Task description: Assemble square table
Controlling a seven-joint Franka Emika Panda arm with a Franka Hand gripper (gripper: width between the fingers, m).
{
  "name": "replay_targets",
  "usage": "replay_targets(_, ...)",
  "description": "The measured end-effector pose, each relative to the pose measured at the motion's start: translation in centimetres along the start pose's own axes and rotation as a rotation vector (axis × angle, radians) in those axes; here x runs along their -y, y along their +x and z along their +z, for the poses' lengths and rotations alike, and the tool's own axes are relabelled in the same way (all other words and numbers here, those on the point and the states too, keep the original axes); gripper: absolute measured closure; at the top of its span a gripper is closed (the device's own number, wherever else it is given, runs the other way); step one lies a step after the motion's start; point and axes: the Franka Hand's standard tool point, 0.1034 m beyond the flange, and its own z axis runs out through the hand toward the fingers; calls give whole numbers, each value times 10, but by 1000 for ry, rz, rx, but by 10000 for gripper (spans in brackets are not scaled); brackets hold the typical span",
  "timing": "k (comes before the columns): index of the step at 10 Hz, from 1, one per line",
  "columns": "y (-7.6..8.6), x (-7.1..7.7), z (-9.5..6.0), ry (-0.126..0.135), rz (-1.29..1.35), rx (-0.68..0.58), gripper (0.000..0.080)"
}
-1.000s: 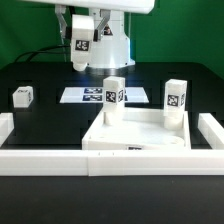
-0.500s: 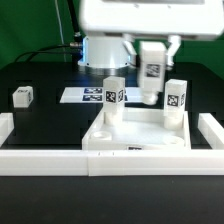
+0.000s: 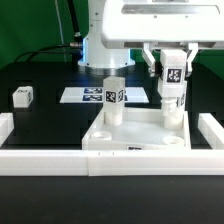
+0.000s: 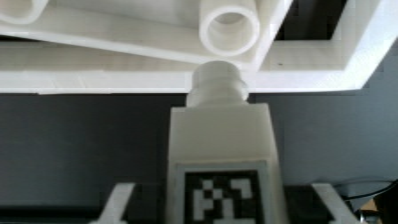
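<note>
The gripper (image 3: 172, 73) is clamped on the held leg (image 3: 173, 74), a white block carried upright with its tag facing the exterior camera and a white finger on either side of it. In the wrist view the same leg (image 4: 214, 150) runs away from the camera between the two fingers, with its tag close to the lens. At its far end a rounded peg (image 4: 215, 80) points down at the corner of the square tabletop (image 3: 140, 143). The peg sits just beside a round socket (image 4: 231, 30) in that corner, and the wrist view does not show whether they touch. The tabletop lies flat directly beneath the gripper, ribbed side up. In the exterior view the white column under the gripper reaches down to the slab's rear corner on the exterior view's right. That column is two legs, the held one and, lower down, one standing on the slab. A standing leg (image 3: 112, 95) stays upright on the slab's other rear corner, off to the gripper's side toward the exterior view's left. Beyond it the marker board (image 3: 85, 95) lies flat on the black table (image 3: 45, 125). Farther that way a loose leg (image 3: 22, 97) rests on the table, well apart from the gripper. The border wall (image 3: 60, 163) runs along the near edge, below and in front of the tool.
</note>
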Motion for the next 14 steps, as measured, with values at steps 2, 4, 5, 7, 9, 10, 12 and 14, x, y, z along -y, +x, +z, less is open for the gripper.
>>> replay_targets(2, -10, 1, 5, -1, -7, -23, 512)
replay_targets(4, -23, 3, 23, -8, -30, -3, 512)
replay_targets(5, -23, 4, 27, -10, -37, -1, 512)
replay_targets(7, -23, 6, 34, -14, -39, 3, 512)
replay_targets(9, -20, 6, 40, -17, -58, -1, 512)
replay_targets(10, -17, 8, 42, -15, -61, -6, 512)
replay_targets(12, -20, 15, 46, -10, -63, -2, 512)
replay_targets(14, -25, 20, 50, -6, -72, 7, 512)
